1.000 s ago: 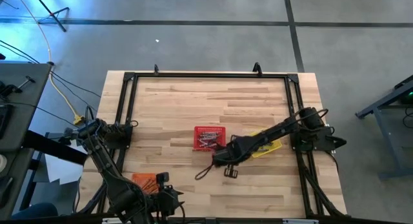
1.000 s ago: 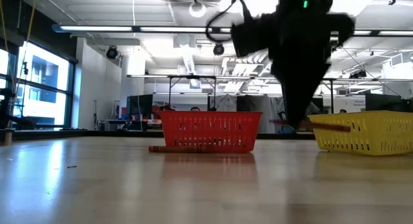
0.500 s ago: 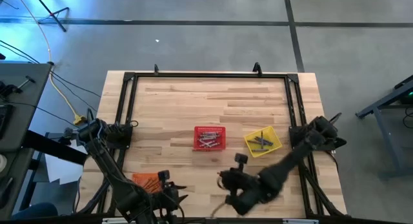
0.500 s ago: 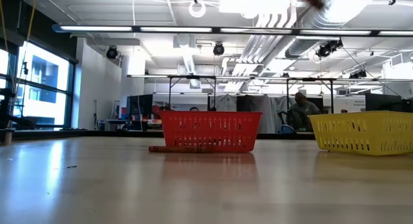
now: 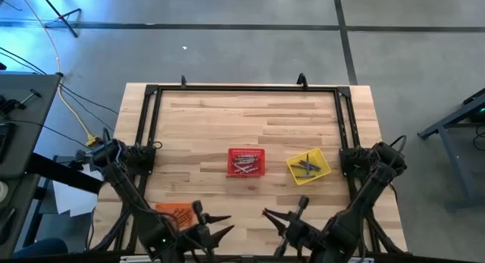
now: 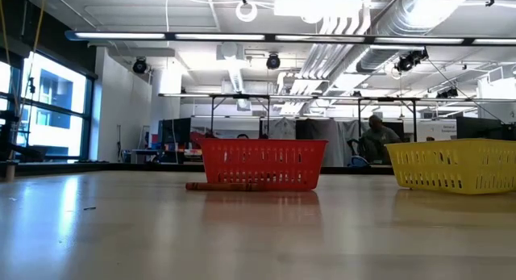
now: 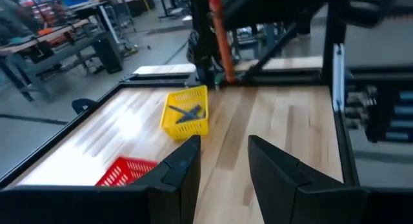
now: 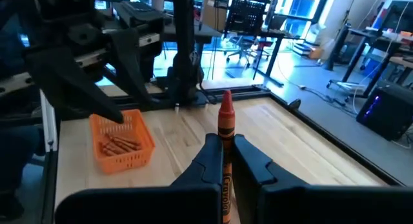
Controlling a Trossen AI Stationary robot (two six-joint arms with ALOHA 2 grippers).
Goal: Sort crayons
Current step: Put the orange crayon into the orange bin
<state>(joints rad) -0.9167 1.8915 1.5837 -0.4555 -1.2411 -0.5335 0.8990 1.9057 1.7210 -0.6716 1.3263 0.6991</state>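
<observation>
The right tool is clamped on an orange crayon that stands straight up between its fingers. A second ago this arm reached over the yellow basket in the middle right of the high view; now it is pulled back to the bottom edge, with its tool low near the middle. The left tool has its fingers apart and holds nothing. In the high view it sits at the bottom edge, just right of the orange basket, where it was before. The red basket in the middle holds crayons, and one crayon lies on the table in front of it. The top half of the table is bare wood with lots of room. Both arms are folded low along the near edge.
</observation>
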